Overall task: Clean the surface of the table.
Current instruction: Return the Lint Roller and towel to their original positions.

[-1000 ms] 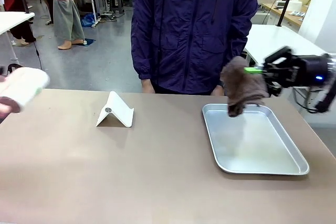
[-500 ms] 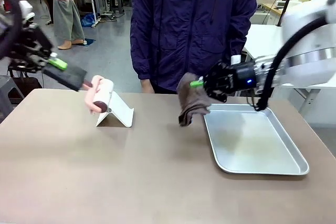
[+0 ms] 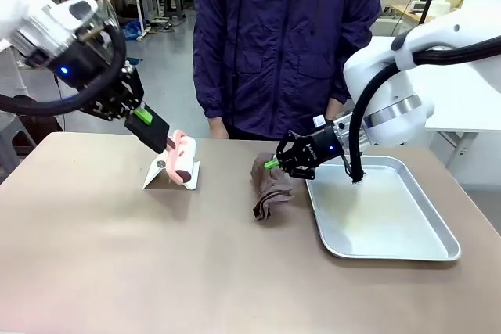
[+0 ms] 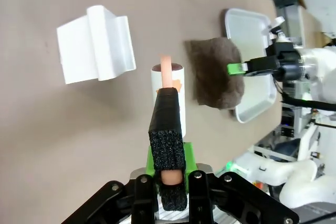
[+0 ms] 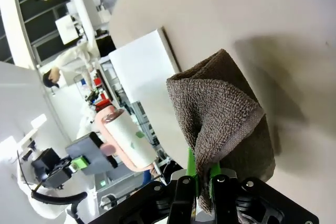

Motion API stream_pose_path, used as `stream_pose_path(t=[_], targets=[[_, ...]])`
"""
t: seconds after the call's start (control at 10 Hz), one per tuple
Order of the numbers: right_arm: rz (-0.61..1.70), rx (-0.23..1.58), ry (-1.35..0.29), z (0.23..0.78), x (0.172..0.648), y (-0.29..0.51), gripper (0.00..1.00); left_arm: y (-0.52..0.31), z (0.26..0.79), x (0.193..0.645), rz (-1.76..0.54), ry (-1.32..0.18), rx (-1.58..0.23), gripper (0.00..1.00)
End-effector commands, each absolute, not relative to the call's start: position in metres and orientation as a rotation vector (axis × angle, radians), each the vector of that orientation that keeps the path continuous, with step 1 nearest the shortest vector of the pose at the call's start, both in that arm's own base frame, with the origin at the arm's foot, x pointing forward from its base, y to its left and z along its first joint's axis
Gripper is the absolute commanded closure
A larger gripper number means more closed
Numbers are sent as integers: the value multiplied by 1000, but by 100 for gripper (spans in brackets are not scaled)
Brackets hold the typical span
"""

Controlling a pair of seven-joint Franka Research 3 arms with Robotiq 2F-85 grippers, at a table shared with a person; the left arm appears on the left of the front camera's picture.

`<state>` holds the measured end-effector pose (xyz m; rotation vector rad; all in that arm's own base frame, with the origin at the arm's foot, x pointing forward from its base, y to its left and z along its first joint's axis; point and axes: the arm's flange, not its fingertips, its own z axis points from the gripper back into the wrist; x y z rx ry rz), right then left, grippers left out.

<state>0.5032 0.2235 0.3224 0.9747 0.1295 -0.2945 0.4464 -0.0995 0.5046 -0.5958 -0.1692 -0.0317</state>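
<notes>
The taupe-brown table (image 3: pixel 156 256) stretches across the front view. My left gripper (image 3: pixel 153 129) is shut on the pink handle of a white lint roller (image 3: pixel 182 159), which hangs close to a white folded stand (image 3: pixel 166 174). In the left wrist view the lint roller (image 4: pixel 168 85) is beside the stand (image 4: pixel 97 43), over bare table (image 4: pixel 52 129). My right gripper (image 3: pixel 275 163) is shut on a brown cloth (image 3: pixel 270 185), whose lower end rests on the table just left of the tray. The cloth (image 5: pixel 226 119) drapes from my right gripper (image 5: pixel 202 182).
A shallow silver tray (image 3: pixel 391 252) lies on the right side of the table. A person in a dark blue jacket (image 3: pixel 286 37) stands at the far edge. The near edge of the table is bare.
My right gripper carried the cloth left from above the tray and down onto the table. My left arm came in from the left with the lint roller, down to the white stand.
</notes>
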Motion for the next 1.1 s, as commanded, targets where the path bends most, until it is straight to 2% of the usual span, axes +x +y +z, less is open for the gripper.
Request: stream_pose_path(t=[0.0,0.2,0.3,0.8,1.0], targets=[[-319,965,123,334,511,224,91,-103,497,471,17,-123,-602,78],[-297,975,124,323,507,223,91,-106,493,486,77,-171,-615,78],[-297,975,124,323,507,223,91,-105,481,468,-1,-136,-595,78],[-297,975,124,323,507,223,91,-105,481,468,-1,-136,-595,78],[-301,975,126,324,507,223,91,-116,474,483,-15,-115,-588,78]])
